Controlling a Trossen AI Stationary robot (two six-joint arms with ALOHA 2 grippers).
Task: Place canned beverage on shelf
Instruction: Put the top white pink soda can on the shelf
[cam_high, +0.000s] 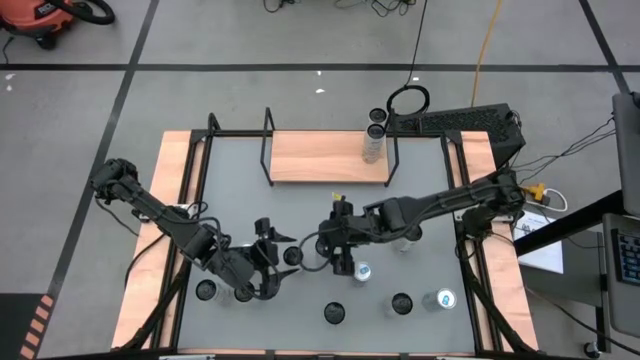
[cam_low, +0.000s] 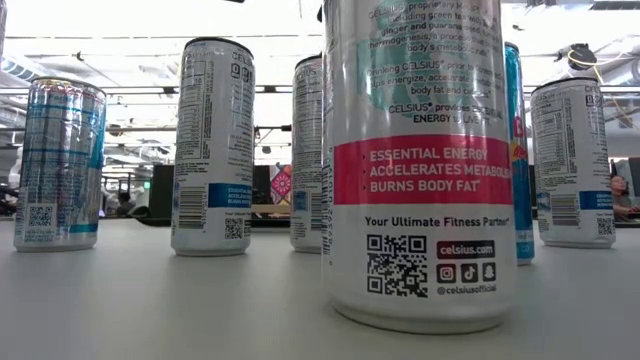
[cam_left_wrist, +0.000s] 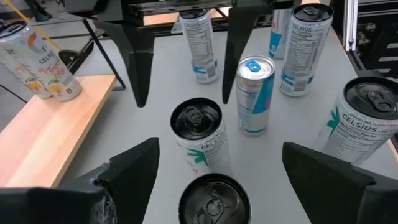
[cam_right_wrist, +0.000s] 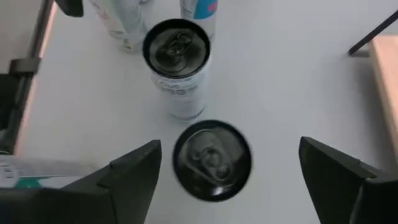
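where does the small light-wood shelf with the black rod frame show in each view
high: light-wood shelf with black rod frame, top centre.
low: cannot tell, tall cans block the view.
left wrist: at the picture's left edge.
right wrist: at the picture's right edge.
landmark: pale can standing on it, also in left wrist.

Front can (cam_low: 418, 160) reads "CELSIUS" — pink band: "ESSENTIAL ENERGY, ACCELERATES METABOLISM, BURNS BODY FAT", then "Your Ultimate Fitness Partner", "celsius.com", "@celsiusofficial". Right-hand can (cam_left_wrist: 367, 127) — "CELSIUS" too.
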